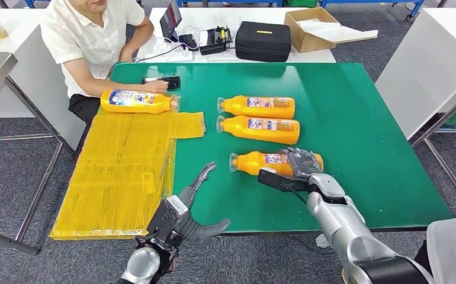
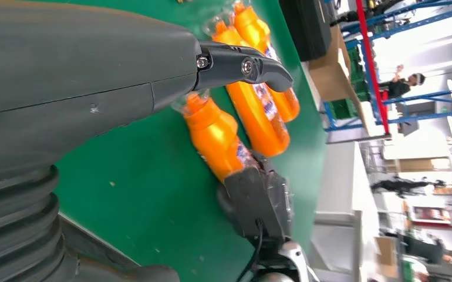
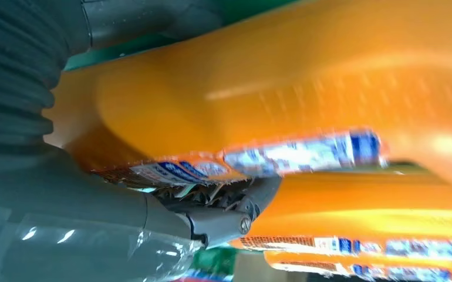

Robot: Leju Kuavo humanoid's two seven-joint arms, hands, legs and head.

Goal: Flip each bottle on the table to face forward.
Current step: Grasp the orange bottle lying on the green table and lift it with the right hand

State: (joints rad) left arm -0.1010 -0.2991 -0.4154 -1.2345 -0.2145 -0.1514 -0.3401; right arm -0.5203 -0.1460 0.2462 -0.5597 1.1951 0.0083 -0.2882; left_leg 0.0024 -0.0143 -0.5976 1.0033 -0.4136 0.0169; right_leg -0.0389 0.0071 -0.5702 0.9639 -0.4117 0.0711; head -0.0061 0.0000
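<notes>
Overhead, head view: right hand (image 1: pixel 299 163) wraps nearest bottle (image 1: pixel 261 163), lying on green desk (image 1: pixel 362 130); two bottles (image 1: pixel 258 106) (image 1: pixel 260 129) behind it, fourth bottle (image 1: pixel 137 101) beside person (image 1: pixel 92 41).
Left hand (image 1: pixel 193 207): spread, holding nothing, over desk edge.
Left wrist view: fingers (image 2: pixel 241 64) apart; three bottles beyond.
Right wrist view: bottle (image 3: pixel 282 88) close against hand, blurred.

No word, brand or number can be read anywhere. The four orange bottles on the green tabletop carry printed labels in blue, white and red: the bottle at the far left edge (image 1: pixel 138 101), the two side by side near the middle (image 1: pixel 257 106) (image 1: pixel 260 129), and the near one (image 1: pixel 267 161). Their print is too small or blurred to make out.
</notes>
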